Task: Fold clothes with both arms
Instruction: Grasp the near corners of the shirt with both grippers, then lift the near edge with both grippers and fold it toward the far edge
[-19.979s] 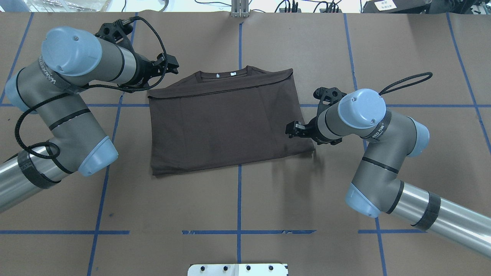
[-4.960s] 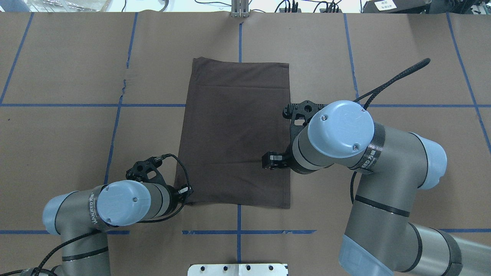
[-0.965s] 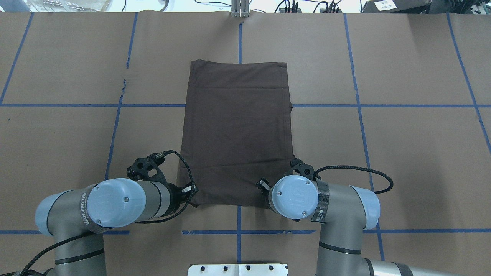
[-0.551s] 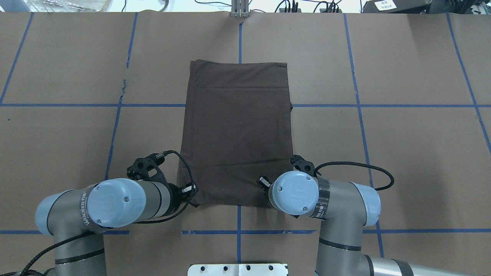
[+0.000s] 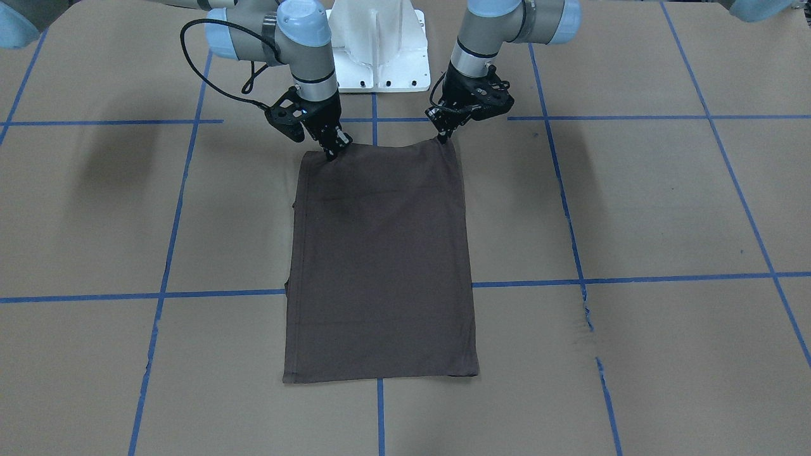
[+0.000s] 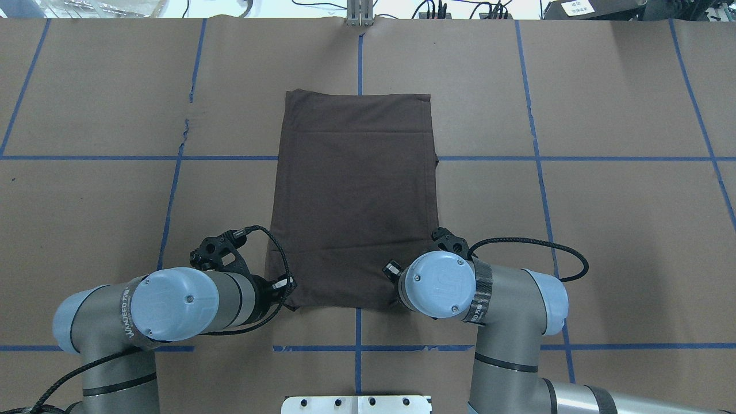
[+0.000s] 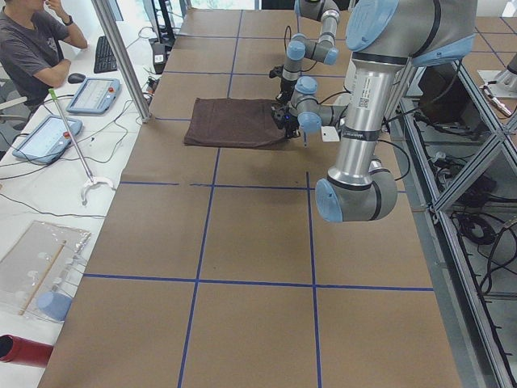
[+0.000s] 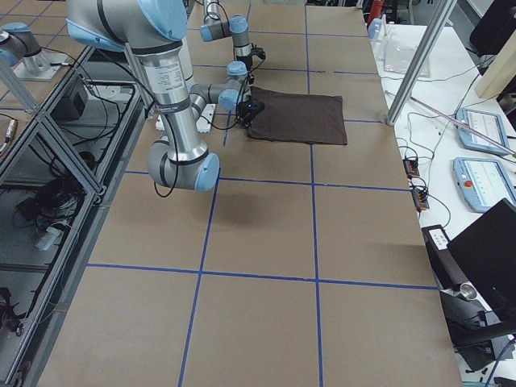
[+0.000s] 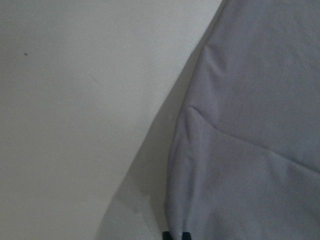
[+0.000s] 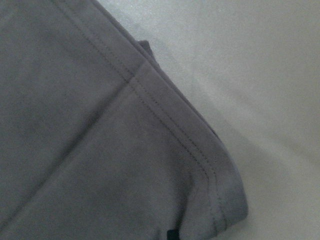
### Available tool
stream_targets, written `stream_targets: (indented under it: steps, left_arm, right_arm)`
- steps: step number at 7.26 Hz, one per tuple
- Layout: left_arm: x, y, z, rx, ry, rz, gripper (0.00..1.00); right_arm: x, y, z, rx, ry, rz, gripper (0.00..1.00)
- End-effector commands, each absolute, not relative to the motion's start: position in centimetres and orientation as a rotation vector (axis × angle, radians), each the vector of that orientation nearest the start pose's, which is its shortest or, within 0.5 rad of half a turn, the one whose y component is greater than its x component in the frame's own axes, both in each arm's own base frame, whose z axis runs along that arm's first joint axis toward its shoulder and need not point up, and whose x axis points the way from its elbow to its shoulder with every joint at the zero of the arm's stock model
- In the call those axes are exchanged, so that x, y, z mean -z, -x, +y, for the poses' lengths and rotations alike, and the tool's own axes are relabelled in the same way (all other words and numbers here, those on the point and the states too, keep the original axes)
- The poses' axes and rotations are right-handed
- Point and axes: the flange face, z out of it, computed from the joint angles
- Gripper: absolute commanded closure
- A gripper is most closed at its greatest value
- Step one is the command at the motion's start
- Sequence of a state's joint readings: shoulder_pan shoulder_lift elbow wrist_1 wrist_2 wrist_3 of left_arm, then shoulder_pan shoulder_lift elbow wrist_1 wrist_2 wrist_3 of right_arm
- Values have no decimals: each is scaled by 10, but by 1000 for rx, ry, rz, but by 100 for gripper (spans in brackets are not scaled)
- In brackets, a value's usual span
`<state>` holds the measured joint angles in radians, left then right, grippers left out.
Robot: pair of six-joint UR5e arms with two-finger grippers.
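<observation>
Since before, right black two-finger gripper (image 5: 334, 151) has edged inward, left black two-finger gripper (image 5: 443, 135) has moved toward the white base and closed. Both jaws seemingly clamp one corner each of dark brown-grey fabric T-shirt (image 5: 380, 253), folded flat beyond them.

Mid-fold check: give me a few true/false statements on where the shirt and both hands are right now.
1. The T-shirt lies flat on the table as a tall rectangle. True.
2. Both hands are at its far edge. False: the left hand and the right hand are at the edge nearest the white base.
3. The collar shows on top. False: only plain cloth shows.
4. The left hand is at a corner of the shirt. True.
</observation>
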<state>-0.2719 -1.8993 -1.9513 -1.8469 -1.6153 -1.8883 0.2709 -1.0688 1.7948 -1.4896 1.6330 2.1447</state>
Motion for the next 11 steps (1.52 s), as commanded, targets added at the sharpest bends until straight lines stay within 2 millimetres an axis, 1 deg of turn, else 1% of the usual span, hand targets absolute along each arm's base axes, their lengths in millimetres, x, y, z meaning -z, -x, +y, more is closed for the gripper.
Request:
stream_targets:
  steps: [1,2,3,4,5,6,7,8,9,10,11]
  left_arm:
    - [-280,-515,-279,520,63,1001,100]
    - [-278,-512,-279,521,63,1002,100]
    - [-274,-506,-275,520,65,987,100]
    - [-267,-503,-270,514,68,992,100]
    - [-254,-504,-246,472,90,1015,100]
    - [-236,-496,-214,422,119,1013,100]
    - [-219,-479,-198,402,133,992,100]
    - [-211,-468,-197,398,138,1005,100]
    - [-206,-471,-194,378,172,1010,100]
    - [-193,-462,-224,429,142,1042,100]
    - [-175,-449,-268,503,101,1081,100]
  right_arm:
    - [-265,580,-294,-775,184,-824,100]
    - [-264,578,-294,-769,183,-829,100]
    - [-263,567,-293,-758,192,-839,100]
    - [-264,551,-274,-719,197,-856,100]
    - [-256,537,-255,-690,211,-885,100]
    - [-244,526,-240,-664,226,-917,100]
    - [-240,525,-237,-657,230,-924,100]
    - [-241,529,-235,-639,223,-921,100]
    - [-238,521,-254,-603,173,-936,100]
    - [-231,509,-281,-609,131,-954,100]
    - [-227,491,-314,-627,139,-962,100]
